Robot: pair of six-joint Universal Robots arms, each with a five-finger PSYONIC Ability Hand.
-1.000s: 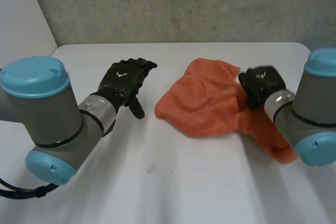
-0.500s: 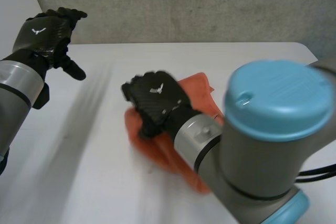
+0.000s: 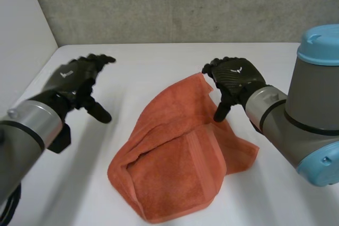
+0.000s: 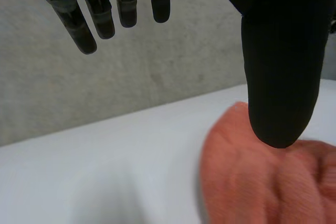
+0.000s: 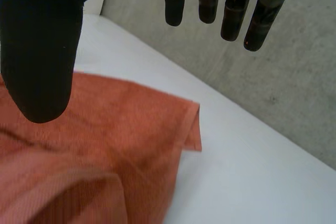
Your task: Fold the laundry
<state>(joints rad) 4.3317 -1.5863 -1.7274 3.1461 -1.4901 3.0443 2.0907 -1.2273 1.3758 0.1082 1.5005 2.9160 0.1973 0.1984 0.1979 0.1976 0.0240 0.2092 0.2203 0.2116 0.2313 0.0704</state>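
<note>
An orange towel (image 3: 180,152) lies loosely folded over itself on the white table (image 3: 159,62), in the middle toward the front. My right hand (image 3: 233,80) hovers open above the towel's far right corner (image 5: 191,124), fingers straight and holding nothing. My left hand (image 3: 74,80) is open in the air over the table's left side, well clear of the towel. In the left wrist view the towel (image 4: 262,182) shows beyond my left hand's thumb (image 4: 281,66), untouched. The right wrist view has the thumb (image 5: 39,51) above the cloth (image 5: 94,145).
A grey wall (image 3: 180,3) runs behind the table's far edge, and a pale wall (image 3: 21,41) stands on the left. Bare table surface (image 3: 286,194) lies at the front right of the towel and around my left hand.
My right hand carried the towel leftward across the table, then let go and drew back to the far right corner. The towel now lies further left and forward. My left hand rose, then settled left.
</note>
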